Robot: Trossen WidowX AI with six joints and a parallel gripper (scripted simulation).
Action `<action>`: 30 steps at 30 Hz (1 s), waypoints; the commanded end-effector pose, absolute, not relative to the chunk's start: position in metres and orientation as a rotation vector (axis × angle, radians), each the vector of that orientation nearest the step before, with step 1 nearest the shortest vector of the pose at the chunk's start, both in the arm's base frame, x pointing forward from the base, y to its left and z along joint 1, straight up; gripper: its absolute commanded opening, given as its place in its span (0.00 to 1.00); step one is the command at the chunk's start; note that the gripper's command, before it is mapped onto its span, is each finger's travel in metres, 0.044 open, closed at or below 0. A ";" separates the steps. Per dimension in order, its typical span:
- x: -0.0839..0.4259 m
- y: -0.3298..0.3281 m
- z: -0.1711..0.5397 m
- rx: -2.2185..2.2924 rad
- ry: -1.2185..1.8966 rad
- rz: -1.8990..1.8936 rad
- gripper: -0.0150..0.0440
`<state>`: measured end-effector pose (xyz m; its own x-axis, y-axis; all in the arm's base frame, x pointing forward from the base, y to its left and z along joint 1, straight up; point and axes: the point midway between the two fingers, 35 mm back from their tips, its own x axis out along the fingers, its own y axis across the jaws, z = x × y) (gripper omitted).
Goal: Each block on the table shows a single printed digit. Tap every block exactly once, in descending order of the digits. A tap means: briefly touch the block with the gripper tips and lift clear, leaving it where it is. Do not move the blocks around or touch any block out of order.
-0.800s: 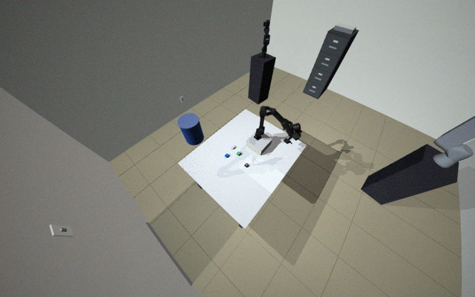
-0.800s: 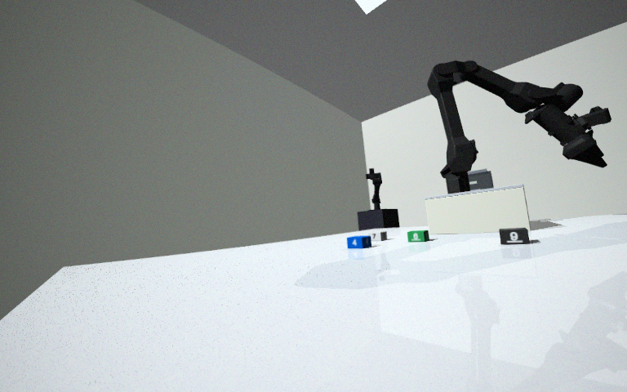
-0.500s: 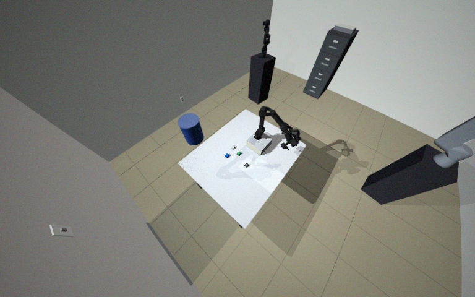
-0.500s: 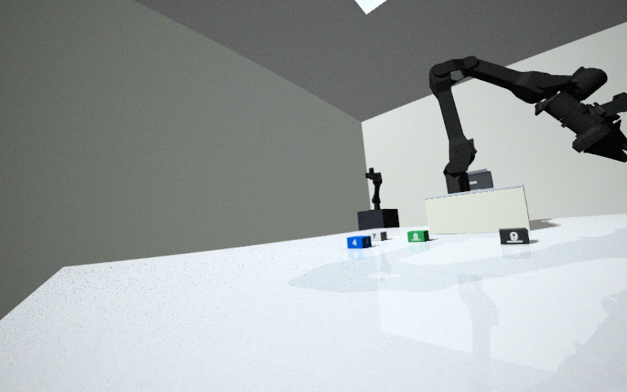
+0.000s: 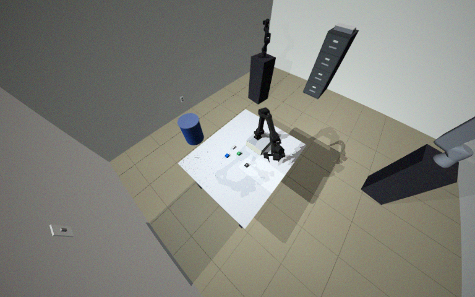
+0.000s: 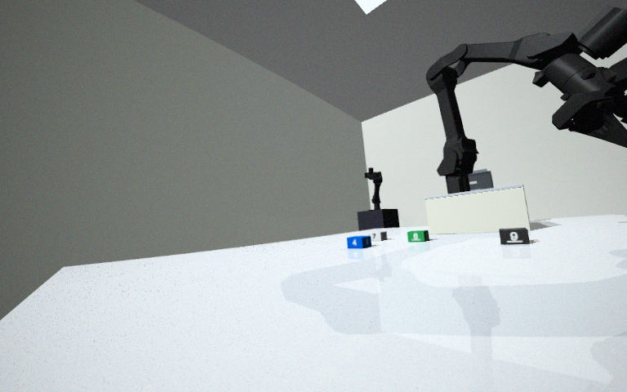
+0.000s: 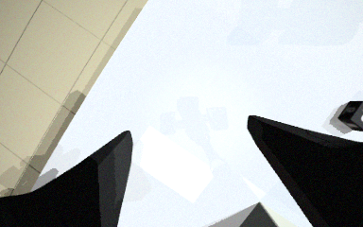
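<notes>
The black block with 9 (image 5: 247, 165) (image 6: 513, 236) (image 7: 352, 115) lies apart from the others, cut off by the right edge of the wrist view. The green block with 6 (image 5: 239, 153) (image 6: 418, 236) lies between it and the blue block with 4 (image 5: 227, 155) (image 6: 358, 242). The white block with 7 (image 5: 233, 147) (image 6: 380, 235) is behind the blue one, partly hidden in the exterior view. My gripper (image 5: 273, 159) (image 7: 191, 129) is open and empty, raised above the table and off to the side of the 9 block, touching no block.
The arm stands behind a pale box (image 5: 254, 146) (image 6: 476, 212) on the white table (image 5: 245, 210) (image 6: 138, 323). In the wrist view the table edge runs diagonally at left, with tiled floor (image 7: 38, 57) beyond. A blue cylinder (image 5: 192, 131) stands beyond the table.
</notes>
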<state>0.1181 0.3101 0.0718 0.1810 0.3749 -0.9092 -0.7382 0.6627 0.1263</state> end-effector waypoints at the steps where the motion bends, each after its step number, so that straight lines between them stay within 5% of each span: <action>1: 0.174 0.278 0.073 -0.382 1.160 0.699 0.93; 15: 0.286 0.099 0.069 -0.332 1.325 0.341 0.93; 30: 0.255 -0.103 0.071 -0.121 1.536 0.091 0.93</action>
